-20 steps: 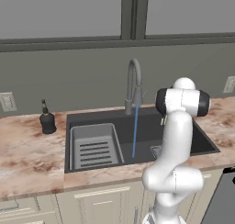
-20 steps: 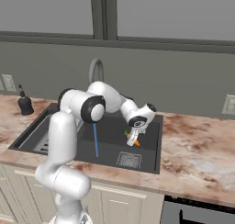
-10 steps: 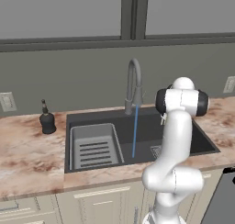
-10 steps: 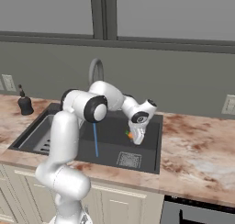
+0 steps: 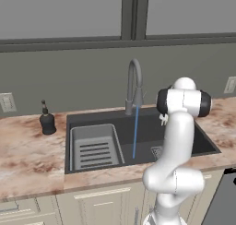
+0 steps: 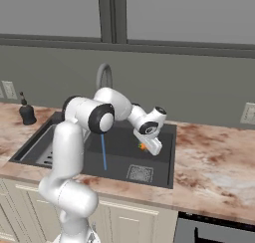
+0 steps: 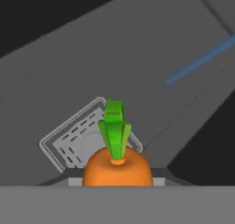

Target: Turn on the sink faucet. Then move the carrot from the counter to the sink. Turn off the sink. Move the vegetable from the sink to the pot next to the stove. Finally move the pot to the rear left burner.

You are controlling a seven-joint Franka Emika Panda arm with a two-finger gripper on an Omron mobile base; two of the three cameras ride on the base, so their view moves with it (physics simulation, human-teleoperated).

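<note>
The faucet [image 5: 133, 83] [image 6: 103, 75] is running, and a blue water stream [image 5: 135, 132] [image 6: 103, 155] falls into the dark sink [image 5: 184, 136] [image 6: 119, 142]. My gripper [image 6: 149, 145] hangs over the right part of the basin, shut on the orange carrot [image 6: 142, 146]. In the hand view the carrot [image 7: 117, 167] sits at the bottom centre with its green top [image 7: 114, 126] pointing away. The square drain [image 7: 78, 142] and the water stream [image 7: 202, 60] lie beyond it. The pot is out of view.
A grey dish rack [image 5: 94, 148] fills the left half of the sink. A dark soap dispenser [image 5: 46, 120] [image 6: 26, 111] stands on the marble counter [image 5: 27, 159] [image 6: 214, 162] to the left. A dark appliance top [image 6: 214, 227] sits at the lower right.
The hand has shifted only slightly over the sink with the carrot still held. The water keeps running.
</note>
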